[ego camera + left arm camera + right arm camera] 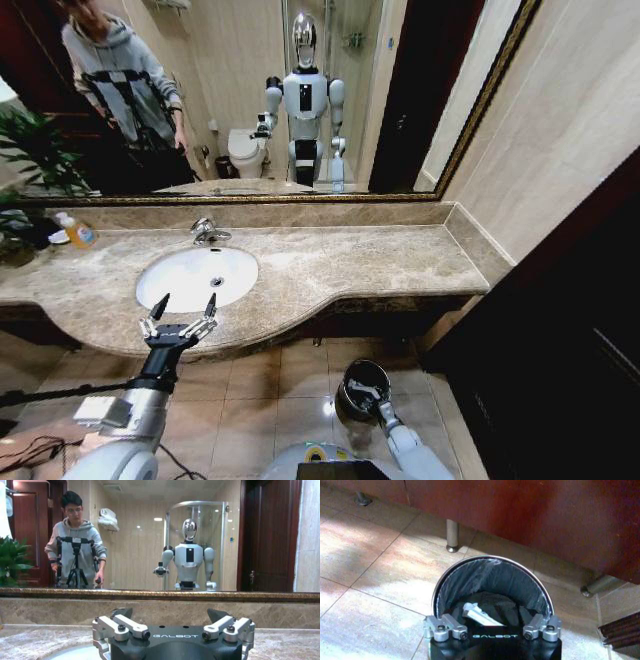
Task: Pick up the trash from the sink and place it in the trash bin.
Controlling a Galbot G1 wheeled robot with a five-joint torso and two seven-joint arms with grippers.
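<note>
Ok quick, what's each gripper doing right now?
Left gripper: open, empty, at the sink's front edge.
Right gripper: open, over the trash bin.

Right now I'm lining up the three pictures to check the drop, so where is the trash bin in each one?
Head view: the trash bin on the floor below the counter, under the right gripper.
Right wrist view: the trash bin just beyond that gripper, a white tube inside.
Left wrist view: faces the mirror instead.
Shared landmark: the right gripper at the rim.

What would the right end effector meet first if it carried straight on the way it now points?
Most likely the white trash lying inside the trash bin, since the open right end effector points into its mouth; depth is unclear.
</note>
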